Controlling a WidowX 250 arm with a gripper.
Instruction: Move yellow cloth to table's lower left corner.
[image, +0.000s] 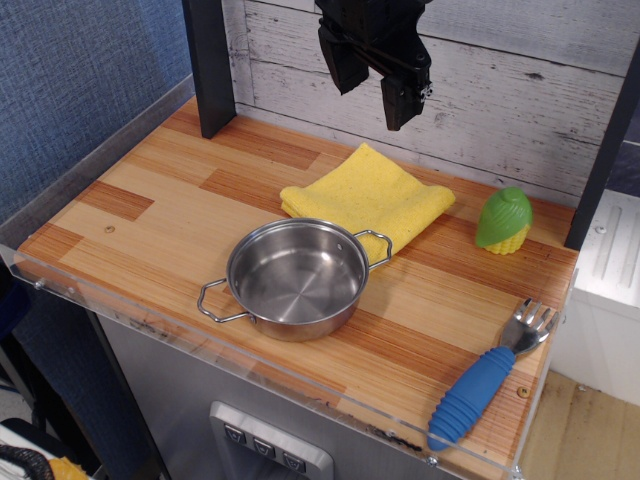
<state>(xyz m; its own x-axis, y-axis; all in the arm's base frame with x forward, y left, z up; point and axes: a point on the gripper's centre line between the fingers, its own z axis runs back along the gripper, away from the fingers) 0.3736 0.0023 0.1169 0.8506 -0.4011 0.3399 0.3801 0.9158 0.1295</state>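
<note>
The yellow cloth (370, 197) lies folded and flat on the wooden table (150, 225), toward the back middle, its near edge touching the steel pot. My black gripper (372, 88) hangs in the air above the cloth's far edge, in front of the back wall. Its two fingers are spread apart and hold nothing. The table's near left corner lies left of the pot.
A steel pot (297, 277) with two loop handles stands in front of the cloth. A green-and-yellow toy corn (504, 221) sits at the back right. A blue-handled fork (489, 376) lies at the near right. A black post (208, 65) rises at the back left.
</note>
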